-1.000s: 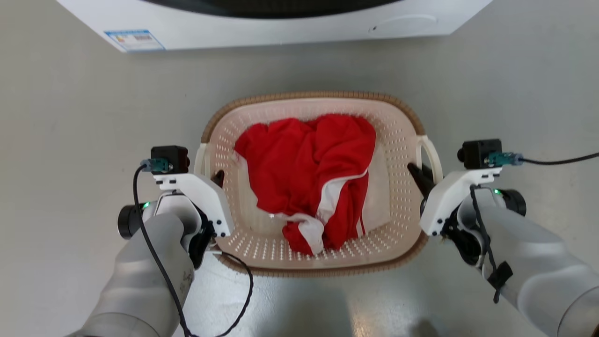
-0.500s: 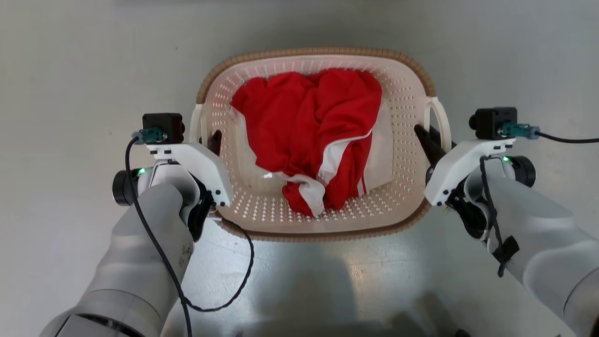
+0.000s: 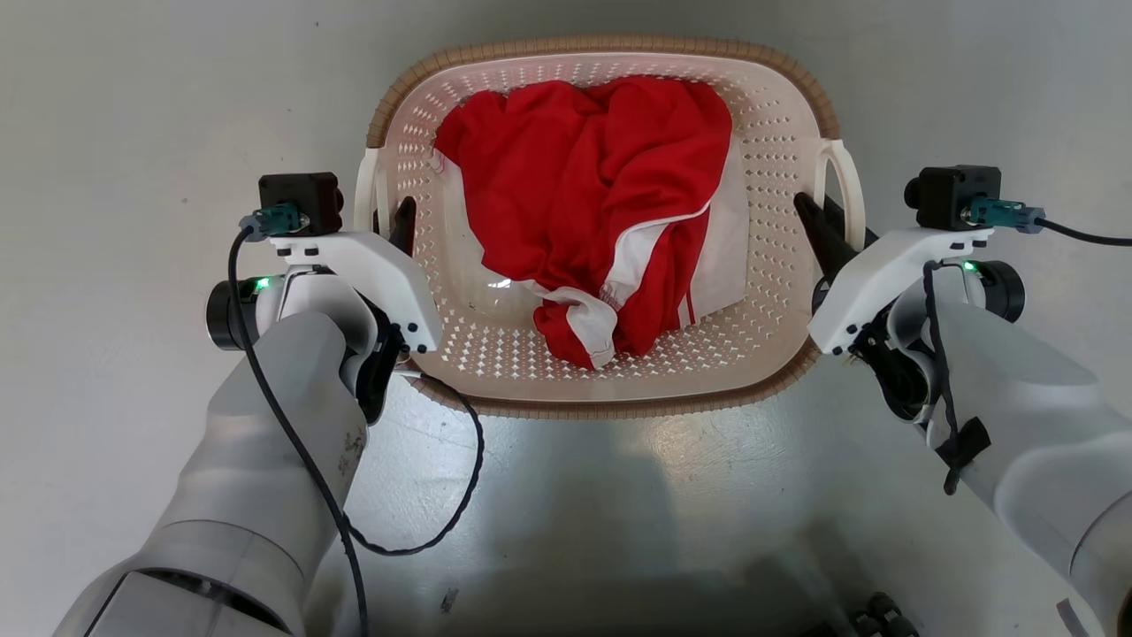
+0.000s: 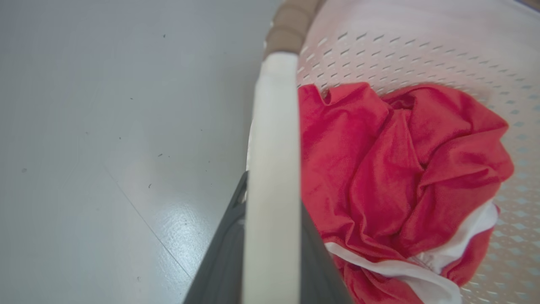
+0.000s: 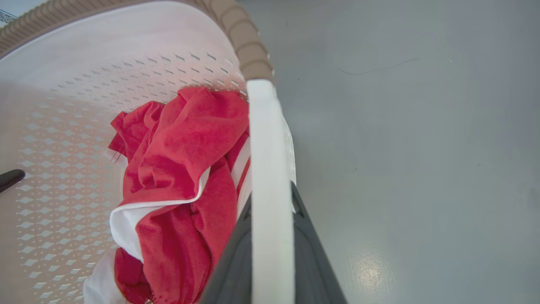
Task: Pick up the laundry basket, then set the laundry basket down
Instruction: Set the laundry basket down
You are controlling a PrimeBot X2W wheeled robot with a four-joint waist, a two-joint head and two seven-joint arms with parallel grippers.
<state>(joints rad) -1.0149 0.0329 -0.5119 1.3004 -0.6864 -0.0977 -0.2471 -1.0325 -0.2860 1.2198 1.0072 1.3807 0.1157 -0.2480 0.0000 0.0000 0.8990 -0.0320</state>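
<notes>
The laundry basket (image 3: 605, 408), cream and perforated with a brown rim, lies between my two arms over the grey floor. A red and white garment (image 3: 592, 203) is heaped inside it. My left gripper (image 3: 393, 223) is shut on the basket's left white loop handle (image 3: 364, 190); in the left wrist view the handle (image 4: 274, 126) runs between the dark fingers (image 4: 223, 261). My right gripper (image 3: 824, 226) is shut on the right handle (image 3: 851, 177), which in the right wrist view (image 5: 265, 139) passes between the fingers (image 5: 314, 253). I cannot tell whether the basket's base touches the floor.
Bare grey floor (image 3: 133, 106) surrounds the basket on all sides. A black cable (image 3: 442, 522) loops from my left arm just in front of the basket's near rim. Small dark parts (image 3: 875, 612) show at the bottom right edge.
The whole head picture has shifted: the washing machine has left its top edge. Basket and both grippers sit higher in view, the basket slightly larger. Both grips on the handles are unchanged.
</notes>
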